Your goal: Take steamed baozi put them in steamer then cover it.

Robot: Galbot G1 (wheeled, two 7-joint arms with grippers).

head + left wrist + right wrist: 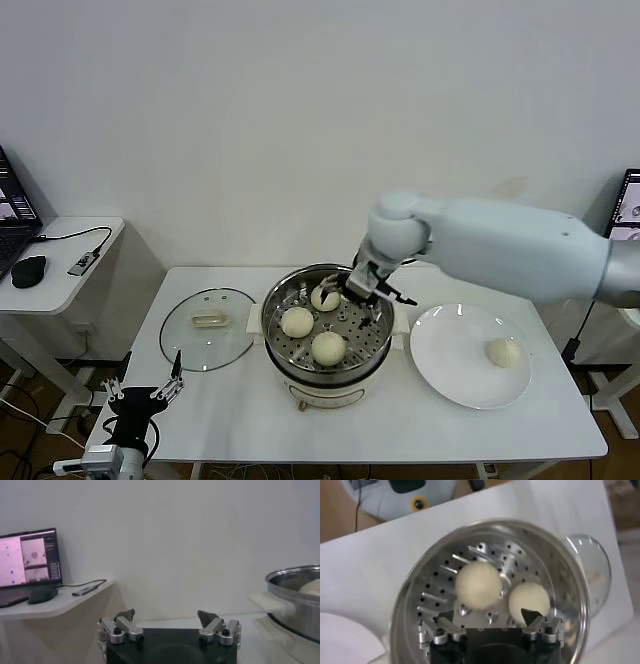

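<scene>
1. Three small round creamy-white steamed baozi sit on the perforated tray of the round shiny steel steamer; the fourth creamy-white bun lies on the flat white plate, well apart from the right gripper.
2. That gripper hovers over the far side of the tray with its jaws spread and empty. In the right wrist view two buns lie just ahead of the jaws, while the third, near the fingertips in the head view, is probably hidden under the gripper body.
3. Risk, as I judge it: rising out carelessly, a finger may clip the steel rim or nudge the nearest bun, rolling it against its neighbours.
4. There is room for the last bun; dropped onto another, it could sit high and keep the lid from seating.
5. Beside the steamer, away from the plate, the round clear glass cover with its cream-white bar handle rests flat on the white table.
6. Parked off the table's near corner, the left gripper has open, empty jaws; nothing blocks the path to the plate.
</scene>
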